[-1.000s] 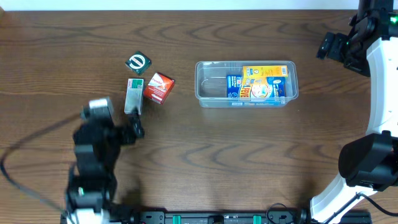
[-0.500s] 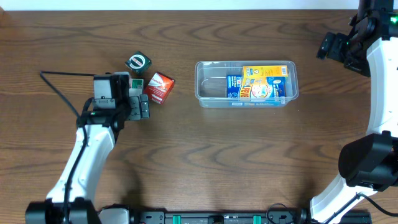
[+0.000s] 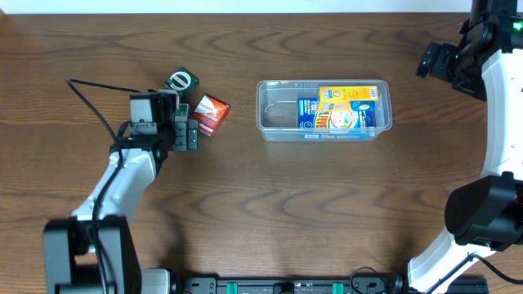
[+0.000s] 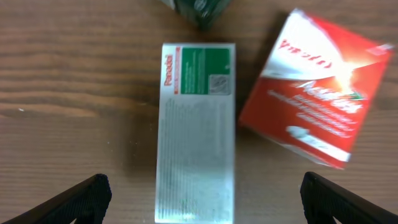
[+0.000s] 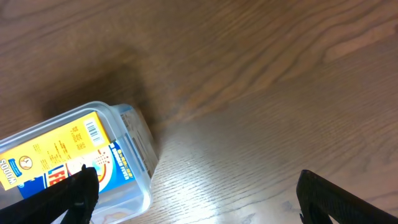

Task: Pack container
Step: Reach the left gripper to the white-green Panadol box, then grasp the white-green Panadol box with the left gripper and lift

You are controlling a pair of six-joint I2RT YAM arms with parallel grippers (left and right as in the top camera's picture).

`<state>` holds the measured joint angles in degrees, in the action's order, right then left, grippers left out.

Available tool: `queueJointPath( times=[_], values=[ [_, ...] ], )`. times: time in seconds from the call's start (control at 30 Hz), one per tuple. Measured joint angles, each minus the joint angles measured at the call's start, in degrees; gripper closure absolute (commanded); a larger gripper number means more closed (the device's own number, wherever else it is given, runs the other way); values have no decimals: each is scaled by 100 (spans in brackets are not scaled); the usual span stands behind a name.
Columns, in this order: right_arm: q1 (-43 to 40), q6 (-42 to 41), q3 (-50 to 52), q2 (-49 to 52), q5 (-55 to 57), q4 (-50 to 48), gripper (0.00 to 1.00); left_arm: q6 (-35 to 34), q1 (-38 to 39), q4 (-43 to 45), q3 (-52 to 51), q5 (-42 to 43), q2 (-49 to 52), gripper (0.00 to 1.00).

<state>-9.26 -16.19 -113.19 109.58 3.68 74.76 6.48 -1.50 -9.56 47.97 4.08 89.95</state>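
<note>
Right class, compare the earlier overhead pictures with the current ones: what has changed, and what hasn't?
The left gripper moved down and a little sideways by the loose boxes and now hangs over the white and green box, jaws open either side, nothing gripped. The red box, dark green box, container, the yellow box inside it, and the right gripper stayed put.

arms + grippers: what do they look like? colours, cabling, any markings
Both have glossy white links and black joint housings. The left arm carries a grey wrist block with a thin black cable looping off it; the right arm shows small green lights near its wrist. The left gripper and right gripper have matte black tapered fingers. No markings legible.
</note>
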Motion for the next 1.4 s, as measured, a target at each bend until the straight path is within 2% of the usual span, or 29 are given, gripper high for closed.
queueJointPath(
  times=[0.33,0.73,0.87,1.13,1.4],
  values=[
    [0,0,0,0,0,0,1,-50,-264,529,0,2,522,2],
    [0,0,0,0,0,0,1,-66,-260,632,0,4,994,0],
    [0,0,0,0,0,0,1,-90,-260,645,0,7,994,11],
    [0,0,0,0,0,0,1,-72,-199,713,0,4,994,18],
    [0,0,0,0,0,0,1,-101,122,815,0,0,994,38]
  ],
)
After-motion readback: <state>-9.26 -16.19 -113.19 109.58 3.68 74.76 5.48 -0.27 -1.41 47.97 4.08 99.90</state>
